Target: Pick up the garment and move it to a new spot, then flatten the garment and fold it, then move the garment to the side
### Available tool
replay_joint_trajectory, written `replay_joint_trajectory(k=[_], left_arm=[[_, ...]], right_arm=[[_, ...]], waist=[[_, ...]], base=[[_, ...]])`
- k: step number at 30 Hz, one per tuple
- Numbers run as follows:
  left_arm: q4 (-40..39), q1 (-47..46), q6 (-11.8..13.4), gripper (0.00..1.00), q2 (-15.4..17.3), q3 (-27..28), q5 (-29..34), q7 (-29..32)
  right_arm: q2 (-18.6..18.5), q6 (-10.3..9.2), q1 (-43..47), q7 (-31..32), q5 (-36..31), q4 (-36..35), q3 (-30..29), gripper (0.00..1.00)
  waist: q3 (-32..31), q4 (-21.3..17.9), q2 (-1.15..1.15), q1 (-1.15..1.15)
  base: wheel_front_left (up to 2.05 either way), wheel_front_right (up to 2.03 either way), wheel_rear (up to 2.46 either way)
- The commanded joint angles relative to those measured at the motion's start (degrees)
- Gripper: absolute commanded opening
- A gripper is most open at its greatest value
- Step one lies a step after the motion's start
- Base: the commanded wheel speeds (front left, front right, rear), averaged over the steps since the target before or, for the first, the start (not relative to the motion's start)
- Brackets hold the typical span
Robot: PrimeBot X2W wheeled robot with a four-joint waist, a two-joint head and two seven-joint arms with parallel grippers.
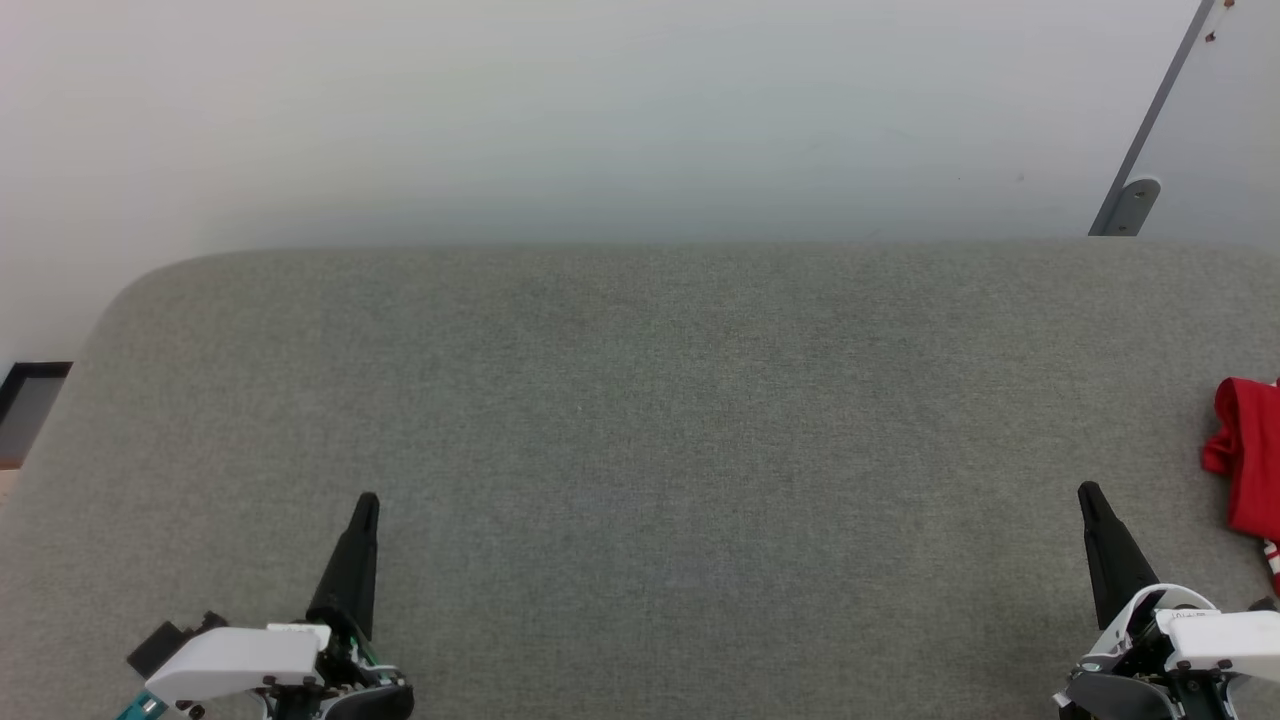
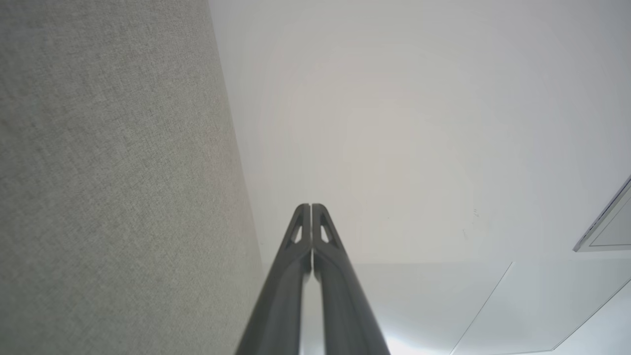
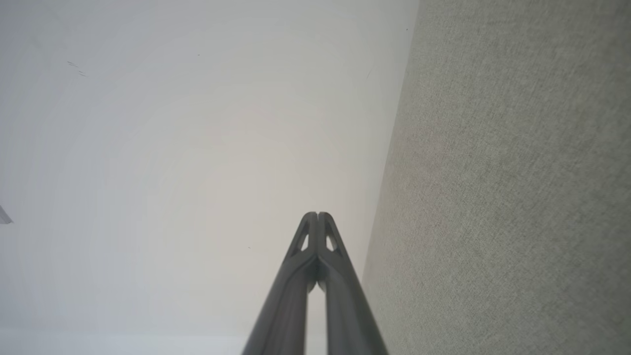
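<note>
Left gripper (image 1: 366, 503) closed tight, nothing between its dark fingers, low at the left of the head view over the grey cloth-covered bench (image 1: 640, 420), tip leaning a little inward. Right gripper (image 1: 1088, 495) closed the same way and empty, low at the right, tip also leaning inward. Both well apart from each other, with bare grey cloth between them.

Garment (image 1: 1250, 460) red and bunched up, lying on the bench at its right edge, cut off by the side of the head view. A bit of white-and-red striped trim at its lower end. Near the right gripper, out to the right of the tip, not touching it. Lettering and number hidden in the folds.

Left wrist view: fingers (image 2: 291, 281) pressed together at the tip, grey cloth along the left side, pale wall (image 2: 419, 123) ahead, a grey-framed panel (image 2: 604, 224) at the right edge. Right wrist view: fingers (image 3: 345, 296) likewise meeting at the tip, grey cloth along the right side, pale wall ahead.

Behind the bench in the head view, a slanted grey bar (image 1: 1145, 125) with a rounded foot at the upper right.
</note>
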Motion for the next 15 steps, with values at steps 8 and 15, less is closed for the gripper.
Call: replay_joint_trajectory(k=[8,15], left_arm=[[-0.1,-0.54,0.08,0.0,0.02,0.07,-0.21,0.08],[-0.1,-0.54,0.08,0.0,0.02,0.07,-0.21,0.08]], right_arm=[[0.17,-0.08,-0.11,0.12,0.26,-0.17,0.02,0.0],[0.17,-0.08,-0.11,0.12,0.26,-0.17,0.02,0.0]], waist=[[0.0,0.0,0.0,0.0],[0.0,0.0,0.0,0.0]], base=[[0.0,0.0,0.0],[0.0,0.0,0.0]])
